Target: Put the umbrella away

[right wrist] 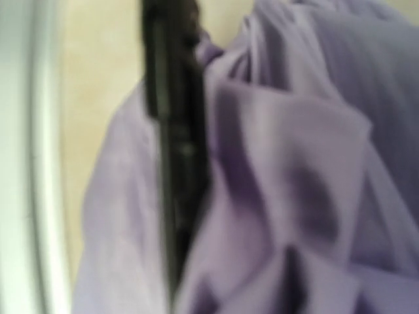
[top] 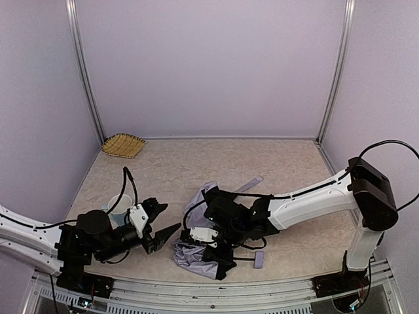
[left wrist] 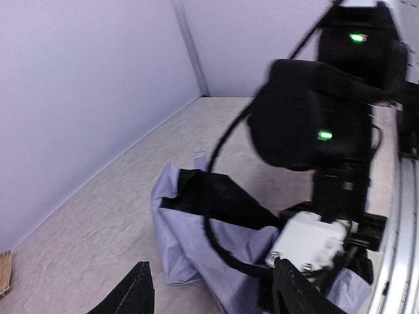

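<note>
You have the umbrella (top: pixel 188 256) crumpled on the table (top: pixel 196 163) near its front edge, right end effector (top: pixel 219 257) clamped on its lavender fabric, left end effector (top: pixel 171 216) open just beside it.

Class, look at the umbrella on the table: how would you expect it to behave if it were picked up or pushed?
The umbrella will probably be floppy: its cloth lies crumpled in loose folds on the table. It likely won't roll, since the cloth sits slumped and spread. Lifted by cloth alone, the thin shaft and handle may dangle.
</note>
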`<state>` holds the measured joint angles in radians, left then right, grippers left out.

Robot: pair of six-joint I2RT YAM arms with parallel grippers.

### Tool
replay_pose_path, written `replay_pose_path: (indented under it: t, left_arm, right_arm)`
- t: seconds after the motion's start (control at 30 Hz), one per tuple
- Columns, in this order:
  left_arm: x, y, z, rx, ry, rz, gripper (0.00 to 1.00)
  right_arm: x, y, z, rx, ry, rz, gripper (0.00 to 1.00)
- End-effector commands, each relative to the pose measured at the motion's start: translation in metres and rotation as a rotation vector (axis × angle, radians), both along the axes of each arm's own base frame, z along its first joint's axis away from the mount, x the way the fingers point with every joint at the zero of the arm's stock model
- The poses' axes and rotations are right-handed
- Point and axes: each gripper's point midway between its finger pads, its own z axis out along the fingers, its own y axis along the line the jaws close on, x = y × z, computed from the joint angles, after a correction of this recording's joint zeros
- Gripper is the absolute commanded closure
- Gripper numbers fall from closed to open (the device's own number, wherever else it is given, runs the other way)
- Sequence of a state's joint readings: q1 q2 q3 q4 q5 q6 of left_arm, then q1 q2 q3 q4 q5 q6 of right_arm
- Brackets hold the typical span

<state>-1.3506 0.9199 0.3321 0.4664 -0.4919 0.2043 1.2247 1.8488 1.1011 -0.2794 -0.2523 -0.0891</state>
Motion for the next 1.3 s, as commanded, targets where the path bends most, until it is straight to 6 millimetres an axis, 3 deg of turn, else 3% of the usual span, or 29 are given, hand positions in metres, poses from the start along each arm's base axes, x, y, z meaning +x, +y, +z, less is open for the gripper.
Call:
replay_pose_path:
  t: [0.0, 0.1, 0.17, 0.37, 0.53, 0.67, 0.77, 0.87, 1.0, 1.13, 1.27]
  left_arm:
    - [-0.067, -0.034, -0.018, 0.152, -0.061, -0.325, 0.39]
    - [-0.098, -0.043, -0.044, 0.237, -0.038, -0.510, 0.25]
    - [-0.102, -0.046, -0.060, 0.298, -0.066, -0.546, 0.18]
    - [-0.075, -0.056, -0.084, 0.389, -0.201, -0.463, 0.10]
    - [-0.052, -0.067, -0.117, 0.487, -0.123, -0.495, 0.06]
    - [-0.049, -0.071, -0.143, 0.536, -0.018, -0.532, 0.13]
    - [-0.050, -0.067, -0.161, 0.550, 0.072, -0.557, 0.21]
    - [-0.056, -0.064, -0.172, 0.572, 0.209, -0.620, 0.34]
    - [-0.050, -0.064, -0.185, 0.591, 0.394, -0.601, 0.46]
    - [-0.051, -0.063, -0.195, 0.611, 0.474, -0.599, 0.55]
    - [-0.045, -0.060, -0.199, 0.598, 0.549, -0.590, 0.62]
  right_arm:
    - [-0.063, -0.062, -0.042, -0.201, 0.400, 0.035, 1.00]
    - [-0.064, -0.067, -0.042, -0.195, 0.508, 0.023, 1.00]
    - [-0.064, -0.070, -0.044, -0.201, 0.561, 0.021, 1.00]
    - [-0.059, -0.072, -0.043, -0.181, 0.641, 0.028, 1.00]
    - [-0.051, -0.067, -0.044, -0.189, 0.649, 0.058, 1.00]
    - [-0.035, -0.060, -0.041, -0.151, 0.635, 0.053, 0.97]
    - [-0.025, -0.049, -0.028, -0.094, 0.602, 0.058, 0.84]
    - [-0.015, -0.038, -0.014, -0.048, 0.550, 0.056, 0.64]
    - [-0.003, -0.032, 0.005, 0.013, 0.479, 0.018, 0.46]
    - [0.008, -0.036, 0.025, 0.066, 0.401, -0.052, 0.28]
    - [0.020, -0.051, 0.042, 0.091, 0.292, -0.146, 0.21]
